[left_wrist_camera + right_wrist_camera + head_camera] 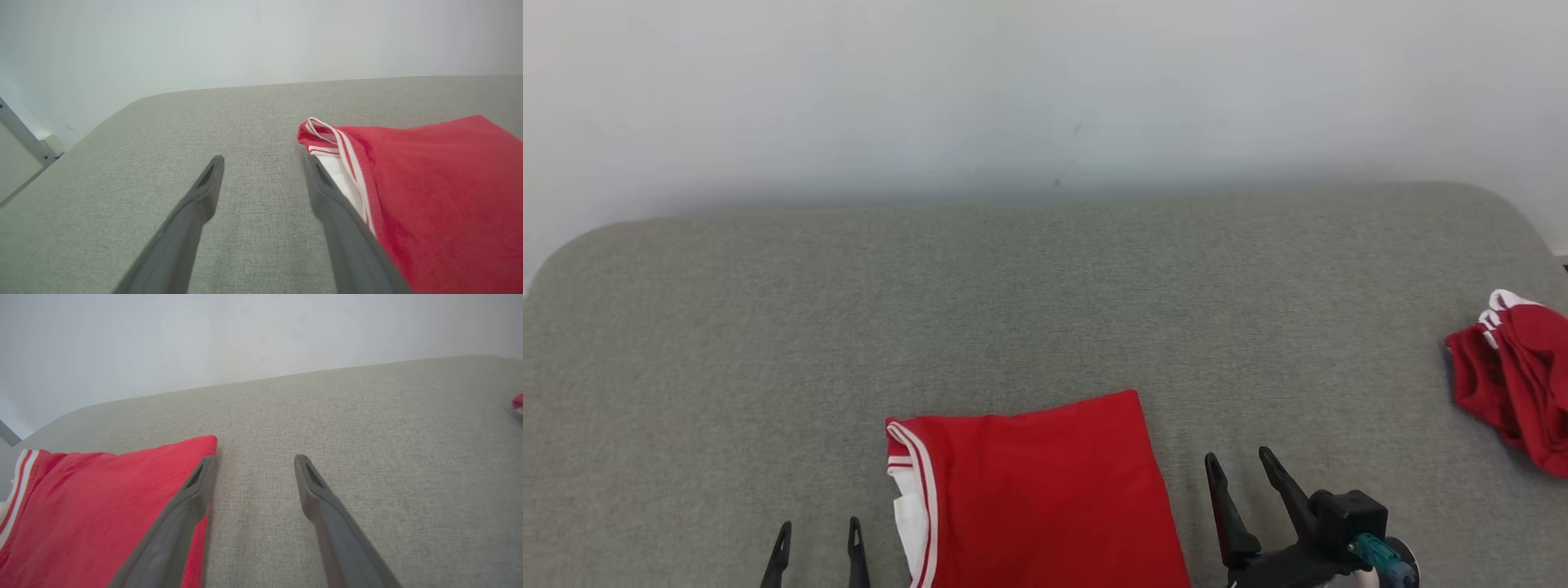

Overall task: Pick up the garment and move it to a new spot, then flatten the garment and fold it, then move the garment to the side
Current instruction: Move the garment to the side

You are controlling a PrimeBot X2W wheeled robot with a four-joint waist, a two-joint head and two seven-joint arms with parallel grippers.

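The left pincer (818, 524) and right pincer (1238, 454) both gape empty, fingers pointing forward, seemingly held low.

grey fabric surface (1045, 286) | folded red garment (1045, 490) near front | crumpled red cloth (1515, 376), perhaps garments, right

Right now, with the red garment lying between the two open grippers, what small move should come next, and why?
Probably bring both grippers inward onto its side edges. The red garment looks already folded into a neat rectangle, and the left gripper and right gripper flank it, open and holding nothing, so gripping it comes before shifting it aside.
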